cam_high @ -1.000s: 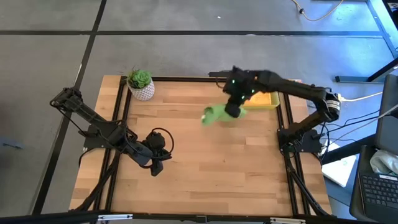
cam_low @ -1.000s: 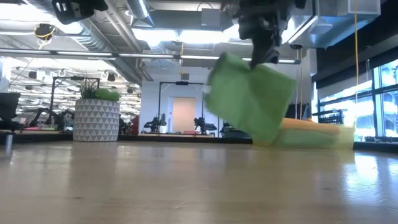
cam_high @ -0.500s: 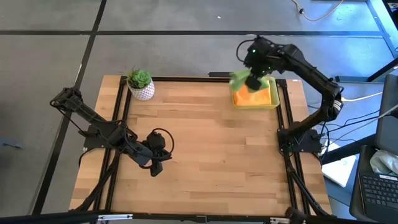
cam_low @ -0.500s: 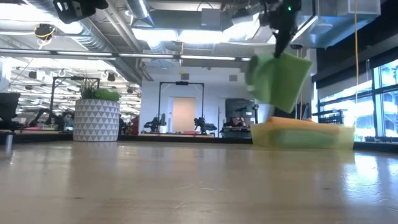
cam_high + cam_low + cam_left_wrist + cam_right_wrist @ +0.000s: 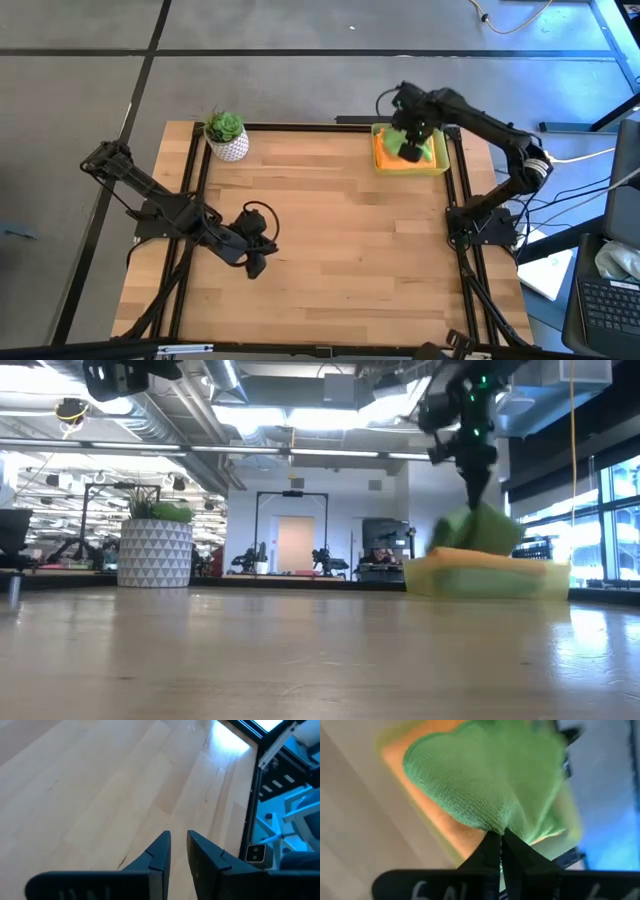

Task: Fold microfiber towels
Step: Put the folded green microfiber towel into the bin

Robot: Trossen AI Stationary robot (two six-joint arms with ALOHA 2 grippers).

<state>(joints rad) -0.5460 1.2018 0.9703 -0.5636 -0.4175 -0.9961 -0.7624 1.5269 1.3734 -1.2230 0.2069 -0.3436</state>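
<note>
Now right hand point(image 5: 499, 837) — pinching green towel point(image 5: 490, 775), over tray point(image 5: 441, 160)

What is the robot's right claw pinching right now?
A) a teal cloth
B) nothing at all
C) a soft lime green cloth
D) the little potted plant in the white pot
C: the right gripper is shut on the soft lime green cloth, holding it just over the orange cloth lying in the yellow rectangular tray.

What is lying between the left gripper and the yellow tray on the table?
Nothing: in the high view only bare wooden table lies between the left gripper and the yellow tray, where the right gripper holds the green towel.
</note>
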